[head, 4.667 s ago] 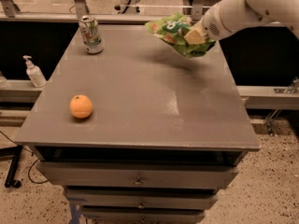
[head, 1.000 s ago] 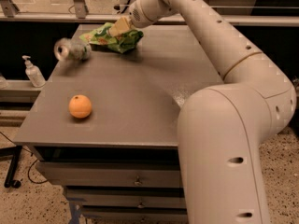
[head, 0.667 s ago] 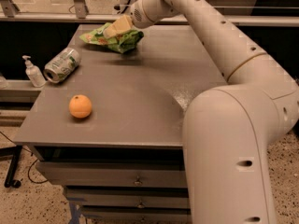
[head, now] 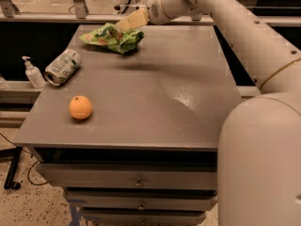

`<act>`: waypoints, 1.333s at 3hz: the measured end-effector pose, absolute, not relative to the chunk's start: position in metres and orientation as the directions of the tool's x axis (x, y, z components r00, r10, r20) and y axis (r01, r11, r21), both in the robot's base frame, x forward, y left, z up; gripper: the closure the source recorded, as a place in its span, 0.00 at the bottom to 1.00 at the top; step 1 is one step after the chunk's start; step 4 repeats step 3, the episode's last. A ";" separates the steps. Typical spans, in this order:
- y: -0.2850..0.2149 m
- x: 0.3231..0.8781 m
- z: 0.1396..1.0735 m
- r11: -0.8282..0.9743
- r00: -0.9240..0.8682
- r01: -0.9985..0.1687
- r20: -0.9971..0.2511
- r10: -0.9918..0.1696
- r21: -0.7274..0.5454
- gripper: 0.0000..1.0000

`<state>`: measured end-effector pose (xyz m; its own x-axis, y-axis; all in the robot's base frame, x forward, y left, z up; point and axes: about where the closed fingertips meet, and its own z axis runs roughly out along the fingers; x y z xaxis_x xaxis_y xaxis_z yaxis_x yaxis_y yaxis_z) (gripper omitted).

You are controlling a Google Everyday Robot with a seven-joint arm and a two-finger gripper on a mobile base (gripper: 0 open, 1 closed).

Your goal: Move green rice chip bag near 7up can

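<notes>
The green rice chip bag (head: pixel 112 37) is crumpled and lies on the back left part of the grey table (head: pixel 155 93). The gripper (head: pixel 132 20) hangs just above the bag's upper right edge, at the end of the white arm that reaches in from the right. I cannot tell whether it touches the bag. The 7up can (head: pixel 62 67) lies on its side at the table's left edge, its silver top facing front-left, roughly a can's length in front of and left of the bag.
An orange (head: pixel 80 107) sits on the front left of the table. A white pump bottle (head: pixel 33 73) stands on a ledge just left of the table, beside the can. The robot's white body (head: pixel 263 164) fills the front right. Drawers run below the table's front edge.
The can, upright at first, has tipped over and rolled forward to the left edge. The gripper carried the bag to the back left, then shifted up and right while the bag stayed put.
</notes>
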<state>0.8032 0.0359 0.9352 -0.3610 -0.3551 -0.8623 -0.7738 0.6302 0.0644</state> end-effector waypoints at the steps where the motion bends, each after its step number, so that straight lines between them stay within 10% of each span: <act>1: 0.003 0.788 0.942 0.658 -0.342 -0.752 -0.878 -0.333 0.044 0.00; 4: -0.079 0.731 0.947 0.653 -0.268 -0.757 -0.924 -0.273 0.026 0.00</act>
